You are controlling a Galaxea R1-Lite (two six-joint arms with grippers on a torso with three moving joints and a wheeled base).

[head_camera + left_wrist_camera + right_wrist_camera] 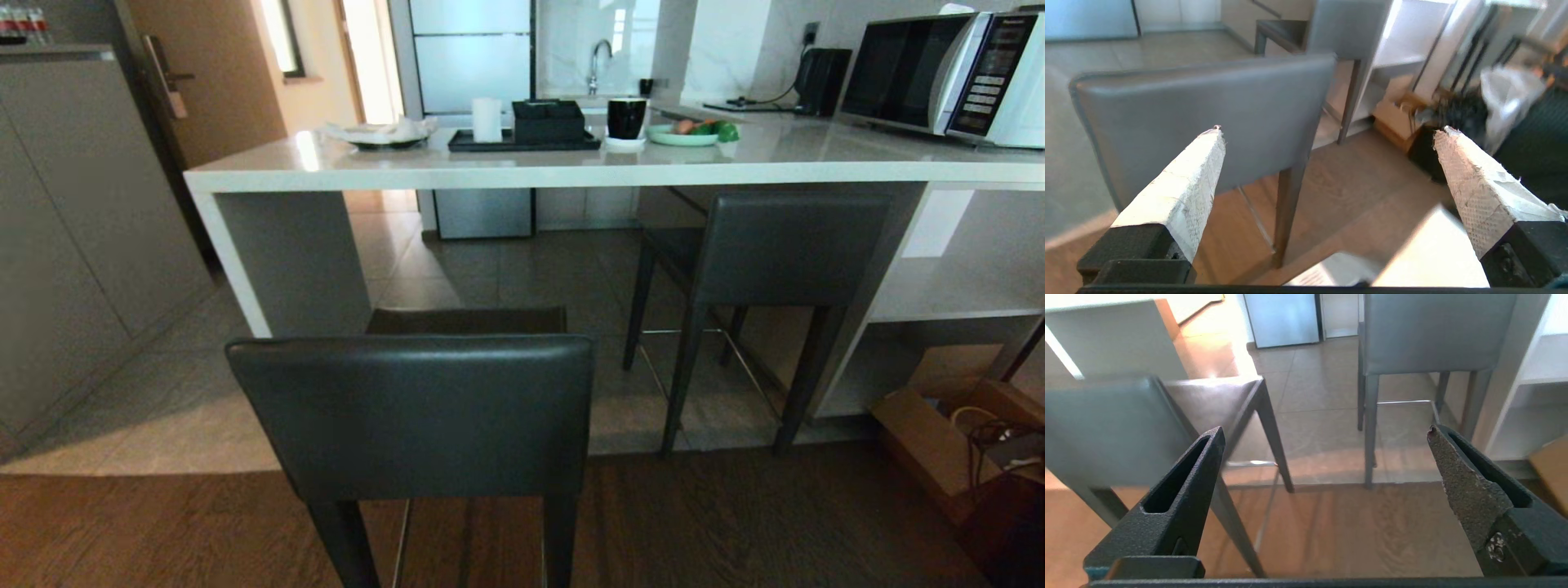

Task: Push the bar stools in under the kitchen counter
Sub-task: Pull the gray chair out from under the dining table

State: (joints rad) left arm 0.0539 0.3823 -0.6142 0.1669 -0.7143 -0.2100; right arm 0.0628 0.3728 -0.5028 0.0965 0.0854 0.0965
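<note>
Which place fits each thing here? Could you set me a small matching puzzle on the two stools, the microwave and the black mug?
Things:
1. near stool
2. far stool
3. microwave
4. black mug

Places:
A. on the counter's right end
B. out on the wooden floor, clear of the counter
C. beside the green plate
D. seat tucked under the counter

Pairs: 1-B, 2-D, 3-A, 4-C
</note>
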